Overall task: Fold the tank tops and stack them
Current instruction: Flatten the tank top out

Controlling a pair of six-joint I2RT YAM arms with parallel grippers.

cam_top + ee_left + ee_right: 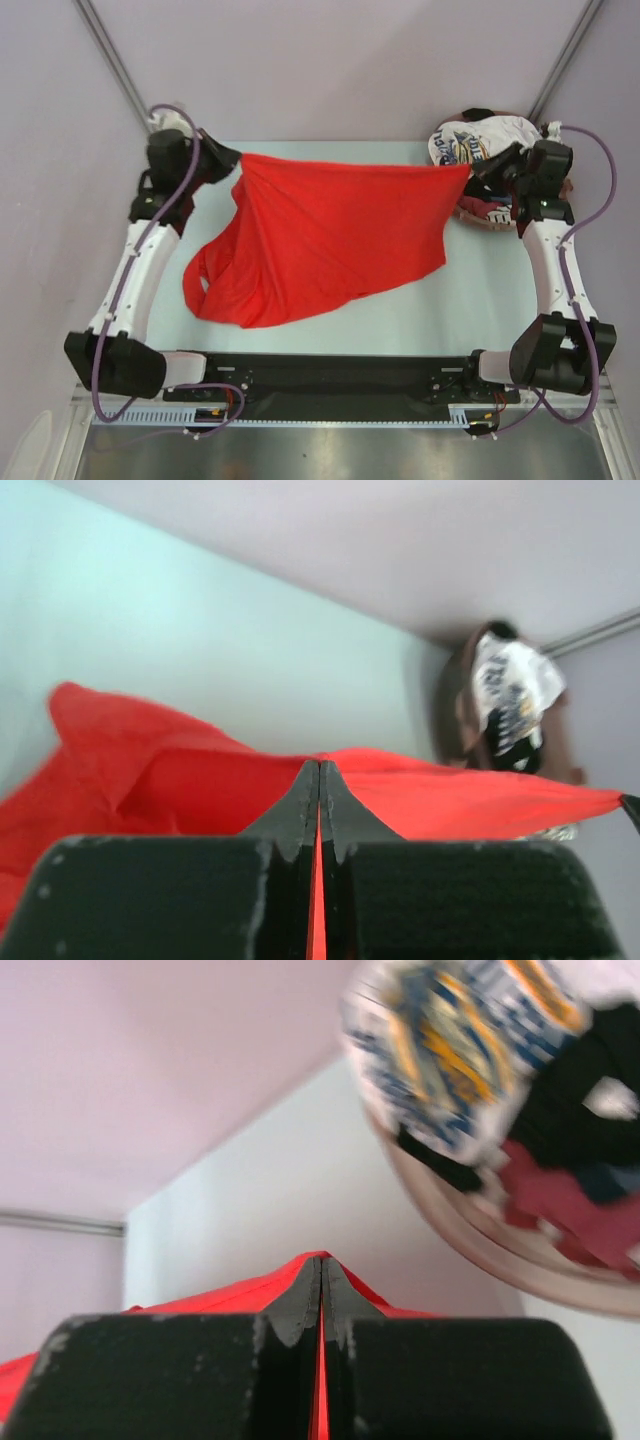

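The large red tank top (320, 235) hangs stretched between both grippers above the table, its lower part draping on the surface at the front left. My left gripper (232, 160) is shut on its far-left corner; red cloth shows between the closed fingers (320, 780). My right gripper (478, 168) is shut on its far-right corner, cloth pinched there too (322, 1265). The white tank top with blue-yellow print (472, 140) lies on top of a pile with dark and dark-red garments (490, 210) at the far right; it also shows in the right wrist view (460, 1050).
The pile sits in a round tan basket (500, 1260) at the table's far-right corner, just behind my right gripper. The pale table (480, 290) is bordered by a black rail (320, 380) at the front. Purple walls stand behind.
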